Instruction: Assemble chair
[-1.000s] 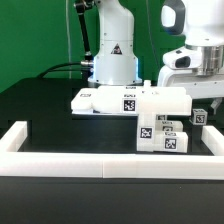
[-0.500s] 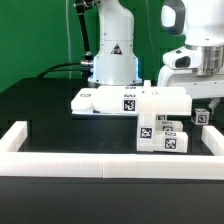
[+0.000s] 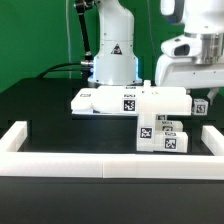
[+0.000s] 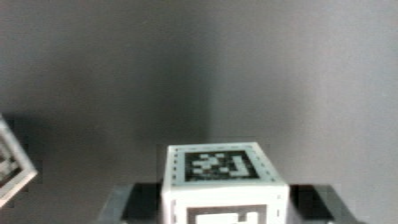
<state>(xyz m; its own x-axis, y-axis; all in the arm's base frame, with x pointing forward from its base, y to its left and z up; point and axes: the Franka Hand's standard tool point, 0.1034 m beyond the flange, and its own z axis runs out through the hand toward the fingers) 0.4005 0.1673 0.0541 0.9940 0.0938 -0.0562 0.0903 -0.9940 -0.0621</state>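
A chunky white tagged chair structure (image 3: pixel 163 118) stands on the black table toward the exterior view's right. Just beyond it on that side hangs my gripper (image 3: pixel 203 100), shut on a small white tagged chair block (image 3: pixel 203 105) that is held clear of the table. In the wrist view the same block (image 4: pixel 222 175) fills the space between my dark fingers (image 4: pixel 135 204), with one tag on its upper face and another on the face toward the camera. Below it there is only bare dark table.
A low white tagged slab (image 3: pixel 103 100) lies in front of the robot base (image 3: pixel 114 55). A long white border rail (image 3: pixel 100 164) runs along the front, with side rails running back at both ends. Another white edge (image 4: pixel 9 165) shows in the wrist view.
My gripper has shut on the small block and risen with it; the block hangs higher than a second ago. The other chair parts have not moved.
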